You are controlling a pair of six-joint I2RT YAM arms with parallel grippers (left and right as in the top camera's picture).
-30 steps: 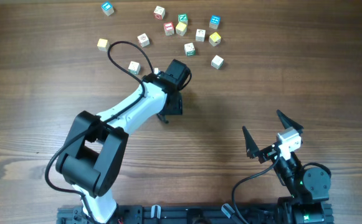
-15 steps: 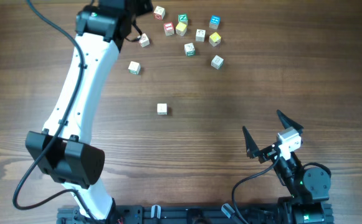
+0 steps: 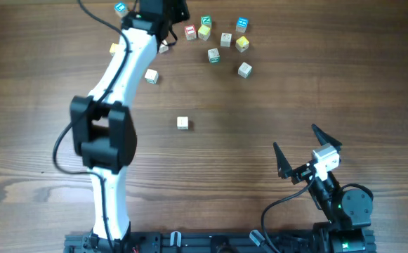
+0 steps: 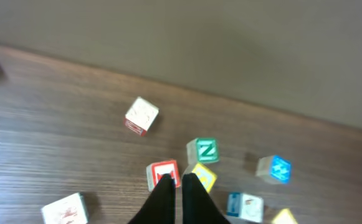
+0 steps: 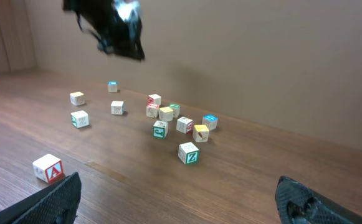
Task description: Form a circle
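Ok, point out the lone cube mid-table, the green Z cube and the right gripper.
lone cube (image 3: 182,123), overhead view, its top face.
green Z cube (image 4: 204,151), left wrist view, the printed Z face.
right gripper (image 3: 295,138), overhead view, midway between its open fingertips.

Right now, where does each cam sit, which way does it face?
Overhead: fixed above the table, looking straight down; left arm stretched to the far cubes, right gripper open, near right.
Left wrist: on the left arm, looking down past the shut left gripper at those cubes and the wall.
Right wrist: low on the right arm, facing across the table to the wall; its spread fingers fill the bottom corners.
Shared: red-faced cube by the left fingertips, all three; lone A cube, overhead and right wrist.
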